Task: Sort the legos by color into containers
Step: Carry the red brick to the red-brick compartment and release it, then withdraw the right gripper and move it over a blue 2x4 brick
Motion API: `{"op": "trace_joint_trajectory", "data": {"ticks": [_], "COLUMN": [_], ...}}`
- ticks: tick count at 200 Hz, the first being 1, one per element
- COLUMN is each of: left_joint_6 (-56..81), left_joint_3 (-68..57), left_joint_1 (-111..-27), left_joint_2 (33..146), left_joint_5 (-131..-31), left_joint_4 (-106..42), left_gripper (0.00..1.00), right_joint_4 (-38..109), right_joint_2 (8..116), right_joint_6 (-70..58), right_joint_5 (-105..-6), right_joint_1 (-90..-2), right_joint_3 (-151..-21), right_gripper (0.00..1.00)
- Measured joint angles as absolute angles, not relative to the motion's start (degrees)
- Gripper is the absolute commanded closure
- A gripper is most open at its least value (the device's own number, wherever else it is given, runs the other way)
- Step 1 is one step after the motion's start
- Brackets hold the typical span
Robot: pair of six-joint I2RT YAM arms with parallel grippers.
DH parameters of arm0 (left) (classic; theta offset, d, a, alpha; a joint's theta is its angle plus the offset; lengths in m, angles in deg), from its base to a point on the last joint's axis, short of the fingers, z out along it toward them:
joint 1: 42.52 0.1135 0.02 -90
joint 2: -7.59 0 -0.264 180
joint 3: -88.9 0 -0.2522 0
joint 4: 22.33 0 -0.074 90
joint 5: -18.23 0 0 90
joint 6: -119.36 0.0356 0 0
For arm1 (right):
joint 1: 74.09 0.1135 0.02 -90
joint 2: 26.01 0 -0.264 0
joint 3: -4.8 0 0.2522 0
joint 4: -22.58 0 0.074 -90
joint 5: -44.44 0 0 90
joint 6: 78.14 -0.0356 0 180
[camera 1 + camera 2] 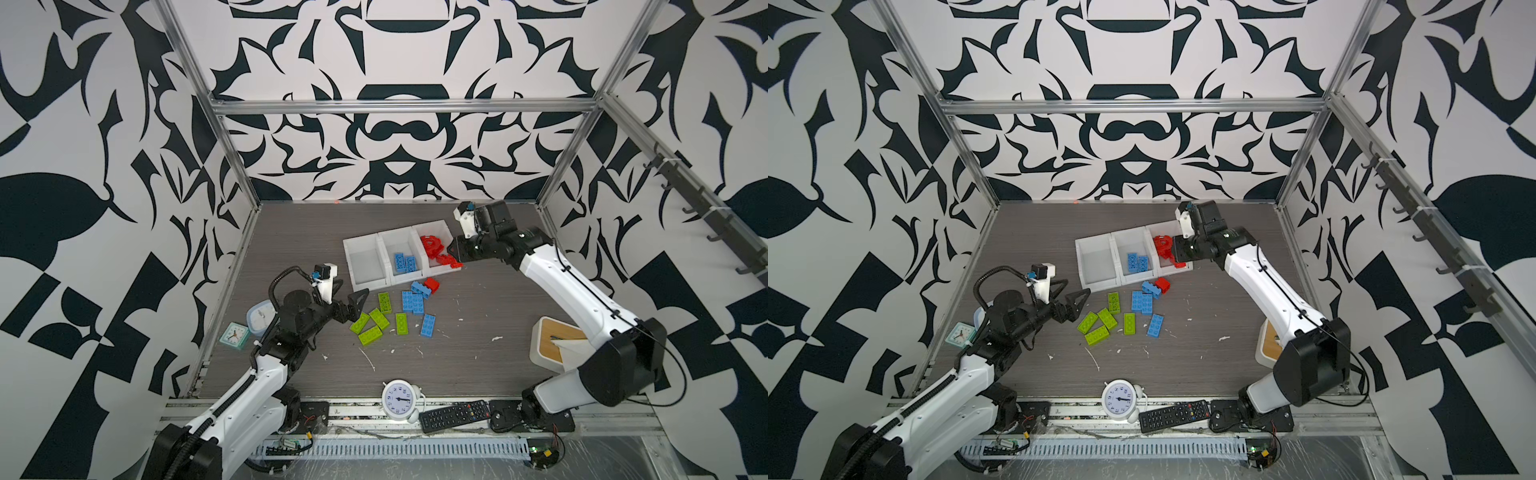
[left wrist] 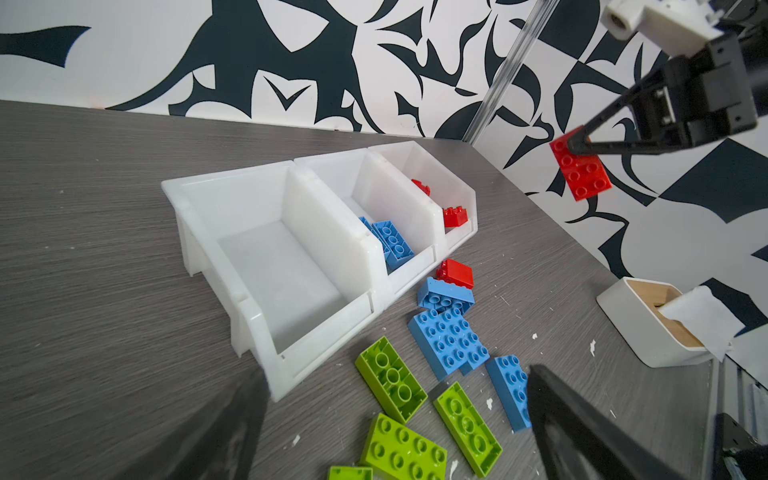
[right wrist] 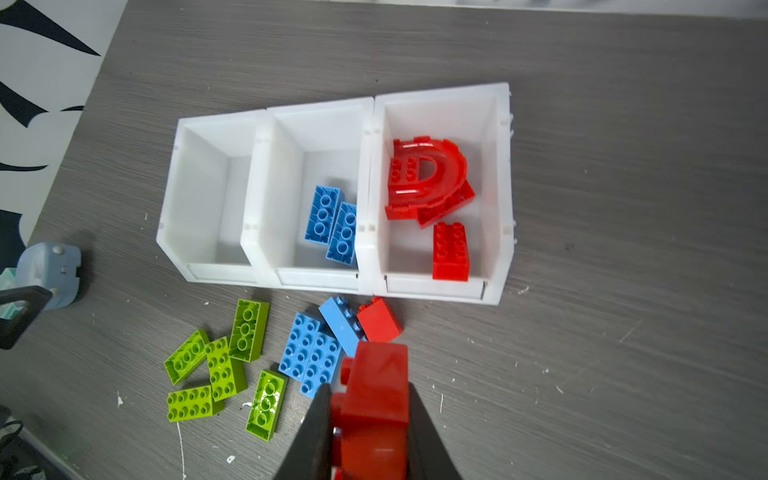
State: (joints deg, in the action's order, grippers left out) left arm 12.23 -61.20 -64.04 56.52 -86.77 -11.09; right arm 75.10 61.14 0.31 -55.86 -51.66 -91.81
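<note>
The right hand is clenched on one end of a red brick, which hangs from the jaws well clear of the bench, its long axis pointing steeply down. In both top views the brick shows over the front lip of the right-end bin of the three joined containers; I judge the drop lies just ahead of the hand, toward the back wall, a short carry with no turn needed. That bin already holds a red arch and a short red block; the middle bin holds two blue bricks; the left-end bin is empty. A loose red block and loose blue bricks lie just before the bins. The green bricks lie farther left, nearest the left hand, which hovers beside them, jaws spread wide, holding nothing.
</note>
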Motion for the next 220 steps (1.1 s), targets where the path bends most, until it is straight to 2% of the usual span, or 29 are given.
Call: {"op": "trace_joint_trajectory", "data": {"ticks": [39,109,180,201,216,220], "left_joint_6": [12.23,12.23,12.23,12.23,12.23,12.23], "left_joint_3": [-61.20,-61.20,-61.20,-61.20,-61.20,-61.20], "left_joint_1": [-64.04,-64.04,-64.04,-64.04,-64.04,-64.04], "left_joint_2": [56.50,56.52,56.50,56.50,56.50,56.50], "left_joint_5": [-86.62,-85.72,-85.66,-85.50,-85.50,-85.52], "left_joint_4": [-11.09,-11.62,-11.71,-11.73,-11.73,-11.73], "left_gripper": [0.00,0.00,0.00,0.00,0.00,0.00], "right_joint_4": [75.10,74.05,72.74,72.63,72.41,72.44], "right_joint_2": [69.86,85.51,94.98,96.51,97.53,97.80], "right_joint_6": [3.50,5.58,6.08,6.08,5.95,6.45], "right_joint_5": [-56.94,-58.82,-60.59,-61.07,-61.46,-61.57], "right_joint_1": [-52.57,-55.39,-56.68,-56.90,-57.10,-57.12], "right_joint_3": [-100.88,-108.01,-115.29,-116.75,-117.34,-117.49], "right_gripper": [0.86,0.87,0.84,0.78,0.63,0.61]}}
